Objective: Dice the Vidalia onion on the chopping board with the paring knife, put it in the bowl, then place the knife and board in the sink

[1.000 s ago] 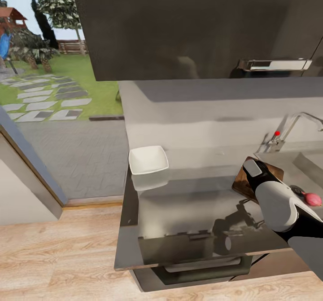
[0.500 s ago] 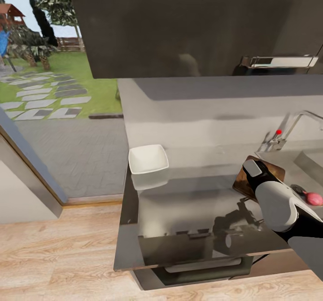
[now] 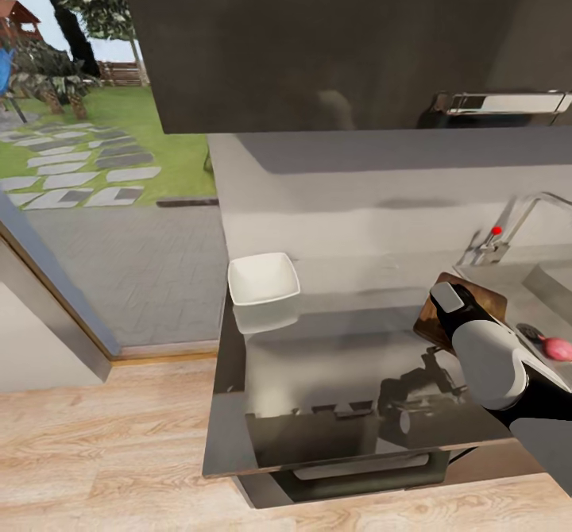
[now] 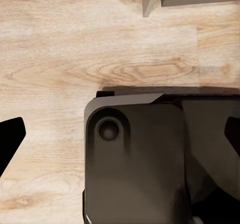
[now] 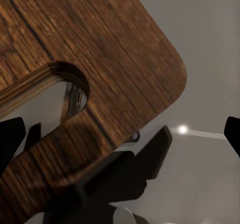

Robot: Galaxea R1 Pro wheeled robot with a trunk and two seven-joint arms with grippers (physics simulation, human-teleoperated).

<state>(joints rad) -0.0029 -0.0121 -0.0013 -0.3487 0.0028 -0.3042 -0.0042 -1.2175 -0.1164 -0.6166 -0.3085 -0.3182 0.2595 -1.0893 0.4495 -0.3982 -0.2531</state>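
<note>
Right pincer (image 5: 120, 134) hangs just above the chopping board (image 5: 100, 58) with its two dark fingertips wide apart at either edge of the right wrist view, gripping nothing; the board's rounded corner and its slot handle lie between them. Left pincer (image 4: 120, 134) is likewise spread, its dark fingertips at both edges of the left wrist view, holding nothing, over the pale wooden floor (image 4: 55, 48) and a dark part of the robot's own base (image 4: 140, 154).

One surface shows in the head view: the long grey, reflective countertop (image 3: 334, 357), running from the open doorway side toward the sink (image 3: 540, 294). One dark wall cabinet (image 3: 334, 40) hangs above it, with a single chrome handle (image 3: 500, 103) near its lower right. One sink sits at the far right, its single angular tap (image 3: 524, 214) bearing a red dot. One chopping board (image 3: 433, 321) lies on the surface just beside the sink's edge; the right arm's white forearm (image 3: 485, 357) covers much of it. One white squarish bowl (image 3: 263, 279) stands at the surface's left rear corner, well apart from the board. One Vidalia onion (image 3: 558, 348), a small pink-red ball, rests in the sink near the round drain (image 3: 528, 330), partly cut off by the arm. Beyond the floor at left lie a paved path and a lawn with trees.
</note>
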